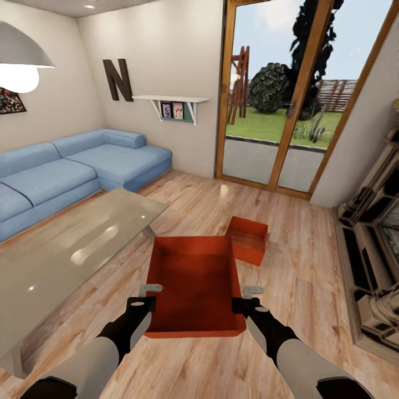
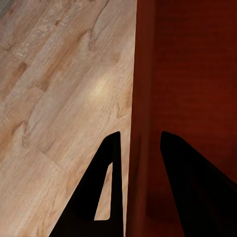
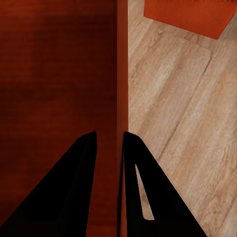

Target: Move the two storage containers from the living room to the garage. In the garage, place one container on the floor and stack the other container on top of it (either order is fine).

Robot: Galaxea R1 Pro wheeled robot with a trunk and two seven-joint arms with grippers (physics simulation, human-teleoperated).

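Counting what we are seeing in the living room

We are seeing two storage containers (image 1: 195,288) (image 1: 247,239), two grippers (image 1: 146,302) (image 1: 247,303), one sofa (image 1: 72,172), one glass table (image 1: 72,244), one shelf (image 1: 172,101).

In the head view, the near storage container (image 1: 195,288) sat low in the middle of the frame, over the wood floor (image 1: 302,277). The left gripper (image 1: 151,289) was at its left wall and the right gripper (image 1: 252,290) at its right wall, each with jaws astride the wall. The second storage container (image 1: 247,240) lay on the floor just behind the near one's upper right corner. A low table (image 1: 72,244) stood at the left, the sofa (image 1: 66,172) behind it along the left wall. Glass doors (image 1: 288,100) filled the upper right, a shelf (image 1: 174,101) to their left, and a fireplace (image 1: 374,244) ran down the right edge.
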